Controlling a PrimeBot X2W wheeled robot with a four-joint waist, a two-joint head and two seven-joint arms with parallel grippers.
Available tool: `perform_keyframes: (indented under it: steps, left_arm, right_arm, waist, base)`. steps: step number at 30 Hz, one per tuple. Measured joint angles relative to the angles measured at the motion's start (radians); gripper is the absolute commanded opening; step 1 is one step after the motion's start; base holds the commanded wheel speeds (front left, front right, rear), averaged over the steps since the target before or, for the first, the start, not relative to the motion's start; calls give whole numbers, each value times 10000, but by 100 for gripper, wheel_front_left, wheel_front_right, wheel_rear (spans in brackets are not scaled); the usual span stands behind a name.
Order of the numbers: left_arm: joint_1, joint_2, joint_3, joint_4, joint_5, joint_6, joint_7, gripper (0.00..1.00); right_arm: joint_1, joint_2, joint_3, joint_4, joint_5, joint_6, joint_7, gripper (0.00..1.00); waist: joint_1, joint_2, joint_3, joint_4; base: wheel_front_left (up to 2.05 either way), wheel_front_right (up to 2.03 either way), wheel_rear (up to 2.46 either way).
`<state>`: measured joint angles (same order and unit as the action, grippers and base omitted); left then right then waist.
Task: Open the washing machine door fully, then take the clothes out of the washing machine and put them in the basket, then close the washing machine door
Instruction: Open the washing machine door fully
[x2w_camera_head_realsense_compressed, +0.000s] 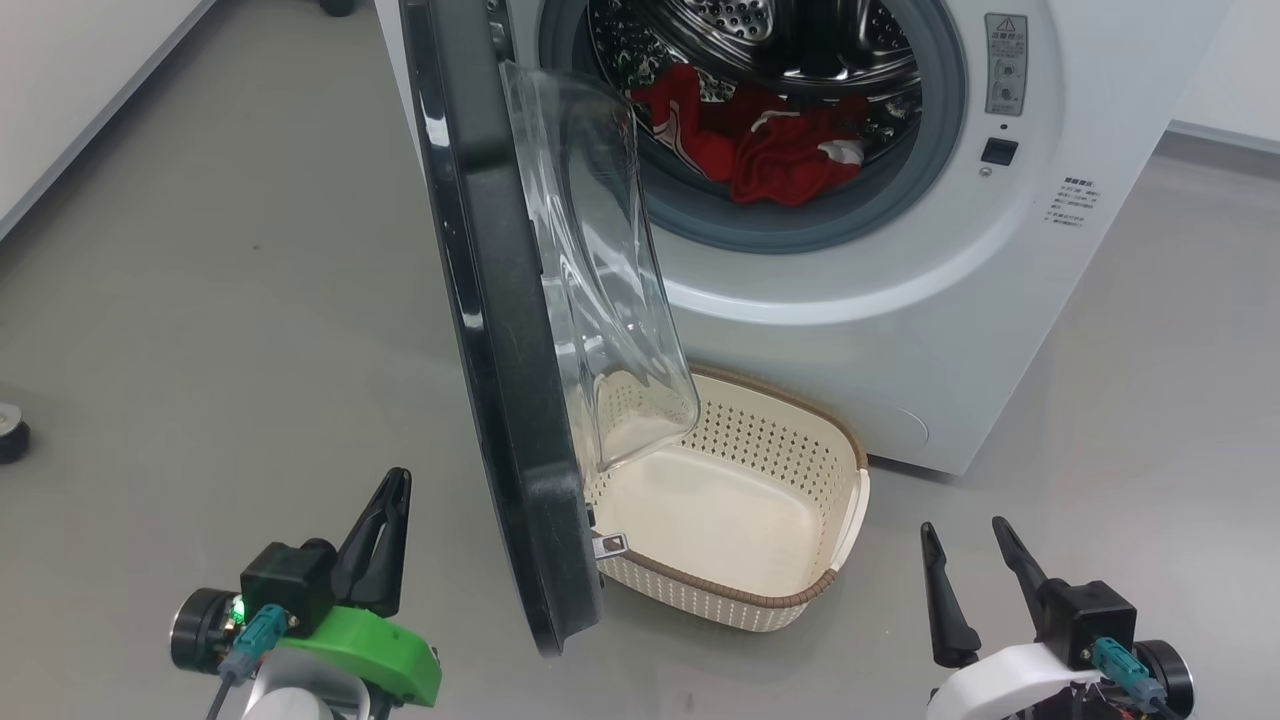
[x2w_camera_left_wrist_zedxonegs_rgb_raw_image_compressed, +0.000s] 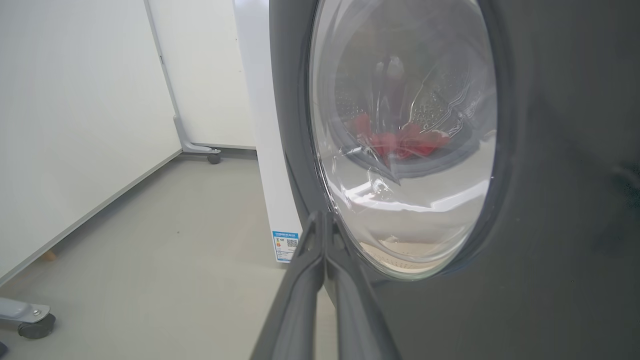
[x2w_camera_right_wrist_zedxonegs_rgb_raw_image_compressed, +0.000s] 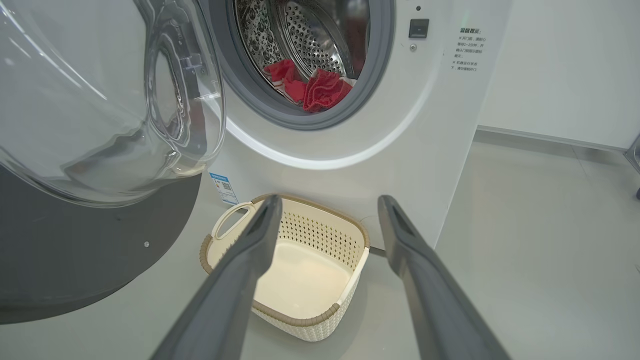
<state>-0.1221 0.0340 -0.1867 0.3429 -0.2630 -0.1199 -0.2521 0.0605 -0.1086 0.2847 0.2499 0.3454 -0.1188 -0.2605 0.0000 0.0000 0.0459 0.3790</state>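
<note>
Washing machine door (x2w_camera_head_realsense_compressed: 500, 400) stands partly open, edge toward me, overhanging the basket (x2w_camera_head_realsense_compressed: 780, 598). My left hand (x2w_camera_head_realsense_compressed: 398, 480), pinched shut on nothing, sits just left of its outer face, nearer than my wide-open, empty right hand (x2w_camera_head_realsense_compressed: 963, 527).

Door standing out from the washing machine, basket sitting before it

The washing machine (x2w_camera_head_realsense_compressed: 900, 300) is standing at the far side of the floor (x2w_camera_head_realsense_compressed: 200, 300). The washing machine door (x2w_camera_head_realsense_compressed: 500, 350) is swinging out from the left side of the opening toward the near edge. The clothes (x2w_camera_head_realsense_compressed: 770, 140) are lying in the bottom of the drum (x2w_camera_head_realsense_compressed: 760, 40), just behind the opening's lower rim. The basket (x2w_camera_head_realsense_compressed: 800, 600) is sitting on the floor just before the machine's front, below the opening and right of the door. The door's window (x2w_camera_head_realsense_compressed: 600, 300) is bulging over the basket's left end. The left hand (x2w_camera_head_realsense_compressed: 398, 482) is hovering at the near left, left of the door. The right hand (x2w_camera_head_realsense_compressed: 964, 528) is hovering at the near right, right of the basket and apart from it.
</note>
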Motion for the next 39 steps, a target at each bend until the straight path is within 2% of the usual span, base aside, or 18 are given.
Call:
perform_keyframes:
  steps: [12,20,31,39]
  left_arm:
    - [0,0,73,36,100,0,0,0]
    - [-28,13,462,-456,255,90,0,0]
    - [-1302,196,807,-3080,949,355,-17,0]
    - [-1860,176,21,-5254,1333,265,-58,0]
  right_arm:
    - [105,121,-81,8,-136,0,0,100]
    - [110,138,-142,6,-151,0,0,100]
    - [120,169,-226,0,-309,0,0,100]
    - [143,217,-257,-19,-332,0,0,100]
  waist:
    - [0,0,-92,-17]
    - [0,0,-108,-11]
    - [0,0,-144,18]
    - [0,0,-169,60]
  base:
    - [0,0,0]
    - [0,0,0]
    - [0,0,0]
    - [0,0,0]
